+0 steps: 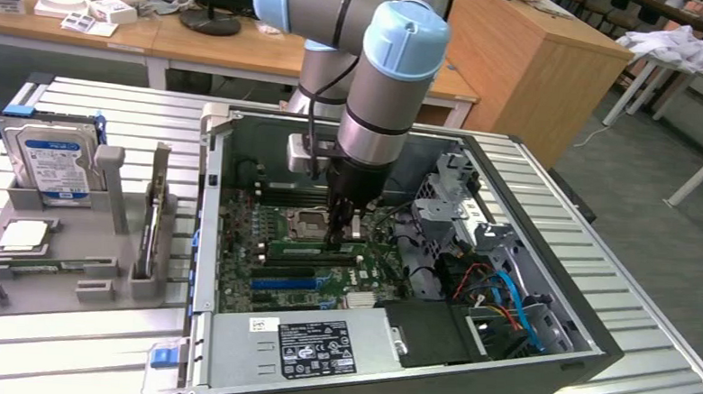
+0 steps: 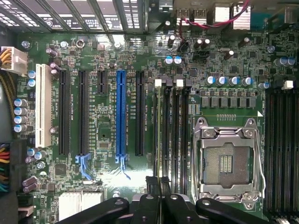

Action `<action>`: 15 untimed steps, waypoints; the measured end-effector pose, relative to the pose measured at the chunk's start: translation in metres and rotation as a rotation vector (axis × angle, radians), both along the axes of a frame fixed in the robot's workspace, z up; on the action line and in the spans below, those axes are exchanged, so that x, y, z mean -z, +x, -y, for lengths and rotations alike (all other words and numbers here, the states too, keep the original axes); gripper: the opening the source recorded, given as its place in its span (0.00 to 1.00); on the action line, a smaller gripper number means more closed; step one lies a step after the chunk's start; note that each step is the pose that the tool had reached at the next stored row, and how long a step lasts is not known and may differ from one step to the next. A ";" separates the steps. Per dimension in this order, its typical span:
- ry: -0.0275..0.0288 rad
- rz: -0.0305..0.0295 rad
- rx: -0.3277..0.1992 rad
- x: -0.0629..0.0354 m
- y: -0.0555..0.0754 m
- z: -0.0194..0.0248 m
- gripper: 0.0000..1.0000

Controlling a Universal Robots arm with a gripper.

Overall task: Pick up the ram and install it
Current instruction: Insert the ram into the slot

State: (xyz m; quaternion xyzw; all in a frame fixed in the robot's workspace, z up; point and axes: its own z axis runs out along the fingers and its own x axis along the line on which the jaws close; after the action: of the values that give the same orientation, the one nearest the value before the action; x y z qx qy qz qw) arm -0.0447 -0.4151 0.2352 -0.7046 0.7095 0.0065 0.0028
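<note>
Closest in the wrist view is the robot's black two-fingered hand (image 2: 159, 183). It is pinched nearly shut, and it appears to grip the thin upper edge of the ram (image 2: 160, 135), a long, narrow green circuit-board stick seen here edge-on.

The ram lies straight out from between the fingers. Its long axis runs parallel to the row of black memory slots (image 2: 175, 135), and its far end reaches a small white slot latch (image 2: 158, 83). It lines up with the memory slot closest to the long blue expansion slot (image 2: 121, 112), with the empty silver processor socket (image 2: 227, 163) on the other side of the row.

In the exterior view the hand (image 1: 347, 237) is low inside the open grey computer case (image 1: 211, 244) on the slatted metal bench (image 1: 79, 354). The ram (image 1: 313, 246) shows as a green strip running toward the exterior view's left.

I cannot tell whether its contact edge is in the slot or just above it. The hand hides part of the ram, and the near latch cannot be made out.
</note>
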 end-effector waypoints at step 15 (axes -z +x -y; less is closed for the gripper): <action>0.0000 -0.0001 0.001 0.0017 0.000 -0.0004 0.12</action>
State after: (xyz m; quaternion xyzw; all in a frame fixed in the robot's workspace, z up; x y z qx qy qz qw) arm -0.0448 -0.4147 0.2334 -0.7044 0.7098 0.0065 0.0028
